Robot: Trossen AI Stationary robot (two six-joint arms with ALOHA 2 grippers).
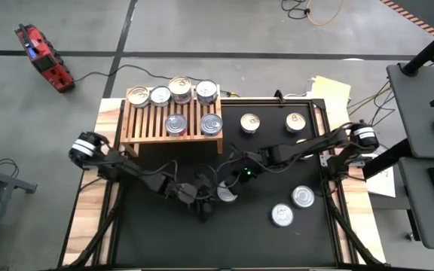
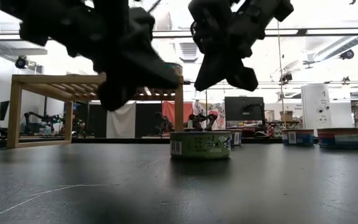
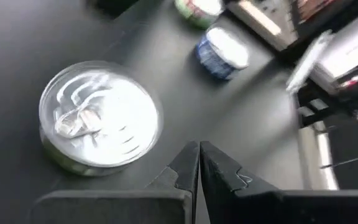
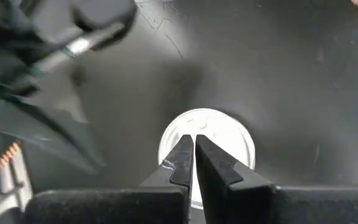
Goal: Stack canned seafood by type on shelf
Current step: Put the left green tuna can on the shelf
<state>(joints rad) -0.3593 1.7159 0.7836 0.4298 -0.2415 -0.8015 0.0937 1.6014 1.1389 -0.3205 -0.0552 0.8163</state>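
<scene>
A green-labelled tin with a silver pull-tab lid (image 1: 227,193) (image 2: 201,144) stands on the black mat near its middle. My left gripper (image 1: 204,197) (image 3: 199,154) is shut and hangs in the air beside the tin (image 3: 98,118), on its left. My right gripper (image 1: 236,173) (image 4: 193,146) is shut too and hovers over the tin's lid (image 4: 219,134), just to the far side. Neither touches it. The light-wood shelf (image 1: 148,129) (image 2: 55,84) stands at the mat's far left and carries several tins (image 1: 179,89) on its slatted top.
More tins stand on the mat: three to the right of the shelf (image 1: 250,123) (image 1: 295,121) and two toward the near right (image 1: 303,197) (image 1: 282,215). A blue-labelled tin (image 3: 222,50) shows in the left wrist view. The mat's near left is bare (image 1: 149,233).
</scene>
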